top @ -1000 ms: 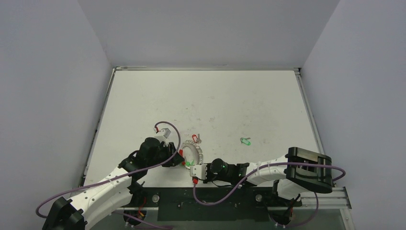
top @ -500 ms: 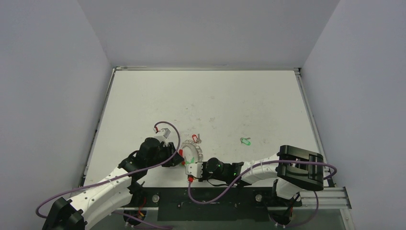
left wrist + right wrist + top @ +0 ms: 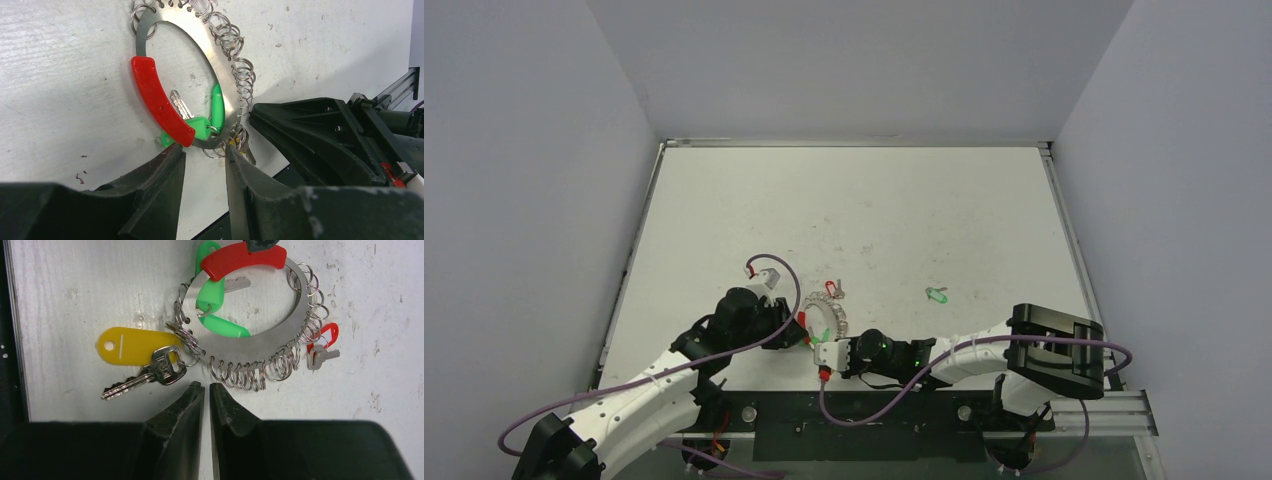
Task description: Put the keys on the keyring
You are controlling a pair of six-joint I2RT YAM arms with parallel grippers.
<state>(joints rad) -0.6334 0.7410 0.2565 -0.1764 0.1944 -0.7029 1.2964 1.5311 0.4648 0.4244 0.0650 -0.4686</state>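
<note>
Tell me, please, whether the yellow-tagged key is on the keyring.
On: the key and its yellow tag are linked to the coiled rim of the keyring.

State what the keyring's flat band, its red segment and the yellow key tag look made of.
Flat band: metal, probably steel; silvery, brushed sheen.
Red segment: likely plastic; glossy, uniform colour, moulded curve.
Yellow tag: likely plastic; smooth, opaque, rounded edges.

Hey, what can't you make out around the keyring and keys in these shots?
- Top view: keyring partly covered by left gripper and right gripper; its keys too small to count.
- Left wrist view: whether the left gripper pinches the keyring; its fingers hide the contact.
- Loose green key: tiny from above, outside both wrist views.
</note>
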